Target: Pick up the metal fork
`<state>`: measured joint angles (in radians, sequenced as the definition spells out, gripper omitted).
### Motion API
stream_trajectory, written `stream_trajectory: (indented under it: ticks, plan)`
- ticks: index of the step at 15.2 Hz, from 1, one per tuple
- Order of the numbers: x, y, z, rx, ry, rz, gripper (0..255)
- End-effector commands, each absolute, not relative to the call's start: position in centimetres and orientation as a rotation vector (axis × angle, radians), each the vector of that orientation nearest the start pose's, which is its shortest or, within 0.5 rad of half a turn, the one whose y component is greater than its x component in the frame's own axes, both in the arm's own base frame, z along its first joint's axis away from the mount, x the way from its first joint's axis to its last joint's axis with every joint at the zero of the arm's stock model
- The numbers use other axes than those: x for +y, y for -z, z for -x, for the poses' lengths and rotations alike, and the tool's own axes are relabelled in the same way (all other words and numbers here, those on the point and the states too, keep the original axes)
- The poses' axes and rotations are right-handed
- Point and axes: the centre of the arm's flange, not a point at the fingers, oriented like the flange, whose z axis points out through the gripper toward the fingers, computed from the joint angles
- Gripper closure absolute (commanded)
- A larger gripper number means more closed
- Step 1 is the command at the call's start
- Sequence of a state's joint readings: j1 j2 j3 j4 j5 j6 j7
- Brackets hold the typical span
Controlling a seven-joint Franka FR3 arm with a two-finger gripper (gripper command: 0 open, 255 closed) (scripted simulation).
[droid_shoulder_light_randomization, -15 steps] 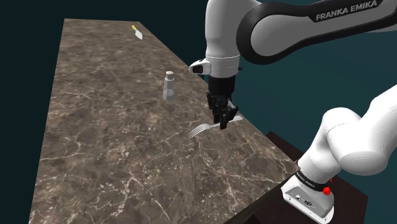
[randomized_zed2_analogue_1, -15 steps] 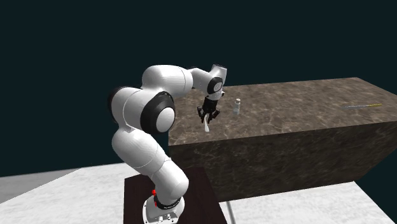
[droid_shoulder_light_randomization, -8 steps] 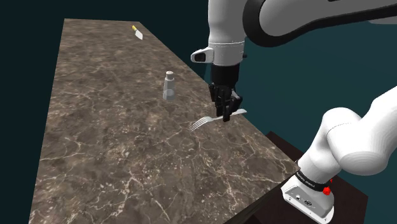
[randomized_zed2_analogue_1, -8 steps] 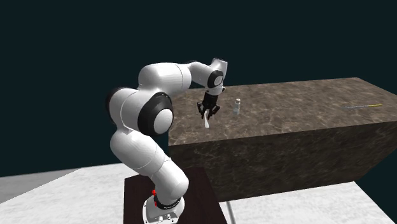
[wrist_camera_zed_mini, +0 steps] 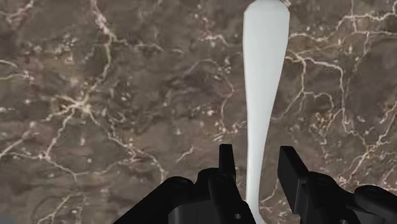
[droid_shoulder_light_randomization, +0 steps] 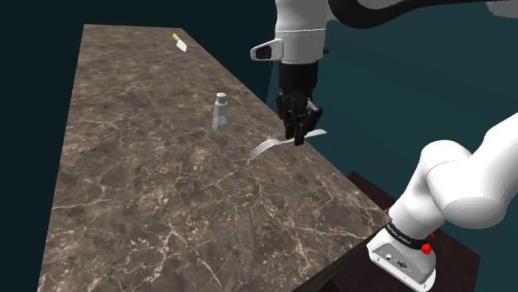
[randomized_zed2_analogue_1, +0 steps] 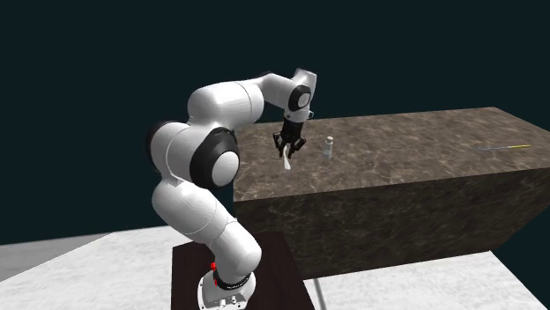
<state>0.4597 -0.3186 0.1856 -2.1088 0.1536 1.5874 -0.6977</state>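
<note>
Just beside the shaker (droid_shoulder_light_randomization: 220,112), toward the near end of the dark marbled counter (droid_shoulder_light_randomization: 149,191), my gripper (droid_shoulder_light_randomization: 297,138) hangs fingers-down with the fork (droid_shoulder_light_randomization: 264,149) clamped between them. The fork is pale white-grey. It is clear of the stone and roughly level, with the tines pointing to the shaker's side and the handle end sticking out past my fingers over the counter's edge.

In the wrist view the fork (wrist_camera_zed_mini: 264,76) runs straight out from between my fingers (wrist_camera_zed_mini: 227,162) as a long pale strip, with the veined counter (wrist_camera_zed_mini: 95,95) behind it.

In the second exterior view my gripper (randomized_zed2_analogue_1: 286,154) sits close to the shaker (randomized_zed2_analogue_1: 329,148), and the fork (randomized_zed2_analogue_1: 286,164) shows as a white sliver below the fingertips.

Change noted: a second ago the fork sat lower, close to the stone, with my fingers already on its handle. It has since come up with the gripper, and the wrist stands higher. The shaker has not moved.
</note>
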Motion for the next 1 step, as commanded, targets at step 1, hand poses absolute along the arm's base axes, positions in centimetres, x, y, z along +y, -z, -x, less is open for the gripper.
stream_trajectory:
  ticks: [1]
  plan:
    - [28.24,-53.42,-33.6,-1.841,-0.31,2.399,255]
